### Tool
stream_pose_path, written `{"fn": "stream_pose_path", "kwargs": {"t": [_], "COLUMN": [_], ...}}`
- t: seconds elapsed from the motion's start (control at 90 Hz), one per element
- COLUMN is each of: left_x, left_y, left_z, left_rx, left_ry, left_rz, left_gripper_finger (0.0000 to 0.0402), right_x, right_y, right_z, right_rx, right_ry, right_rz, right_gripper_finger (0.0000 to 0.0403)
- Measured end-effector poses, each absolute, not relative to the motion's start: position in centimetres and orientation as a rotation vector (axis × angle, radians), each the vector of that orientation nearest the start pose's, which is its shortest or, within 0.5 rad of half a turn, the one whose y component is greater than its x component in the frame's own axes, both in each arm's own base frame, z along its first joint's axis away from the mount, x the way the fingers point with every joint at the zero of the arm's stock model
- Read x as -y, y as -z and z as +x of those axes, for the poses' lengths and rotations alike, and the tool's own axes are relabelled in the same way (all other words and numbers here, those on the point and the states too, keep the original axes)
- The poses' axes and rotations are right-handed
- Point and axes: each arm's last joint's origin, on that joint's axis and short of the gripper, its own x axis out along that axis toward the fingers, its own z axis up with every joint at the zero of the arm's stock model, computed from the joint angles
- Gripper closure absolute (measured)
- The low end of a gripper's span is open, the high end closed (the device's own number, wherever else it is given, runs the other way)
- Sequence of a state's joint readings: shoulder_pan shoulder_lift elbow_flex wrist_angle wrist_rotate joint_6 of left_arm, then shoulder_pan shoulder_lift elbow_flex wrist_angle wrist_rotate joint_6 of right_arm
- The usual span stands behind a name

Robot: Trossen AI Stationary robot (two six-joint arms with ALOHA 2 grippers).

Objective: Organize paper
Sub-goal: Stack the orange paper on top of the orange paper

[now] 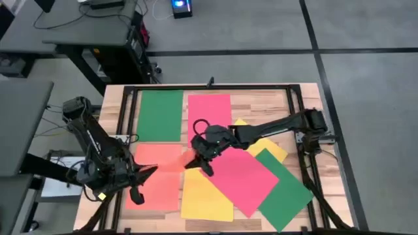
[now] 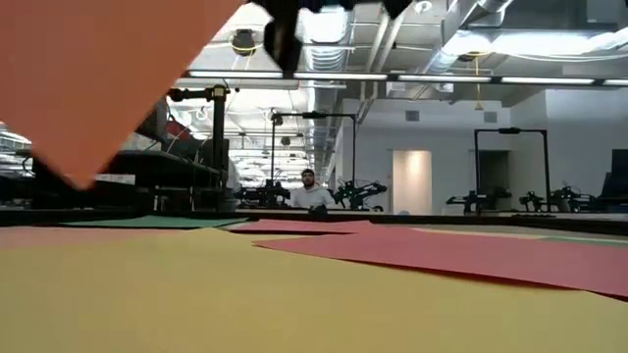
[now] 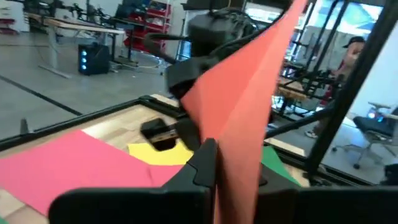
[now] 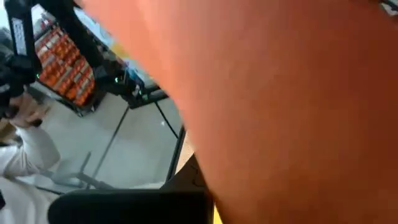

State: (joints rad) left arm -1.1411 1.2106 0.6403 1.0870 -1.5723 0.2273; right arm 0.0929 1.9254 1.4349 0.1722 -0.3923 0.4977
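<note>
An orange sheet of paper is lifted off the table between my two grippers. My left gripper is shut on its left side, and my right gripper is shut on its right side. In the low view the orange sheet hangs slanted above the table. Flat on the wooden table lie a green sheet and a pink-red sheet at the far side. Nearer are a yellow sheet, a large pink-red sheet, a second green sheet and a second yellow sheet. My left gripper pinches the orange sheet's near edge between its two fingers, coming level from the table's left. The sheet stands on edge and rises away from the fingers, clear of the table. My right gripper holds the sheet's opposite edge, reaching from the table's right. The sheet covers its wrist view, so the exact place of contact is hidden.
A black metal frame runs around the table's working area. Desks and other robot stations stand beyond the table, and a person sits far behind it. The flat sheets overlap at the table's near right.
</note>
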Motion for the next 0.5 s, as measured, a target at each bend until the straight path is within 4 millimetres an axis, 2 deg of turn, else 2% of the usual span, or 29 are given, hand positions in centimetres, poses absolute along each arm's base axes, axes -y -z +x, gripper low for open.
{"fn": "stream_pose_path", "kwargs": {"t": [0.133,0.356,0.5], "left_x": [19.23,19.48,20.05], "left_y": [-29.94,-29.47,-29.30], "left_z": [11.89,11.93,11.08], "left_rx": [0.060,0.054,0.048], "left_ry": [-0.425,-0.420,-0.376], "left_rz": [-0.281,-0.254,-0.251], "left_gripper_finger": [0.0402,0.0401,0.0401], "right_x": [-4.77,-4.53,-4.50], "right_y": [-24.93,-25.11,-25.63], "right_z": [44.85,44.84,44.72], "right_rx": [-0.434,-0.428,-0.413], "right_ry": [-0.383,-0.394,-0.428], "right_rz": [0.557,0.561,0.562], "right_gripper_finger": [0.0403,0.0403,0.0403]}}
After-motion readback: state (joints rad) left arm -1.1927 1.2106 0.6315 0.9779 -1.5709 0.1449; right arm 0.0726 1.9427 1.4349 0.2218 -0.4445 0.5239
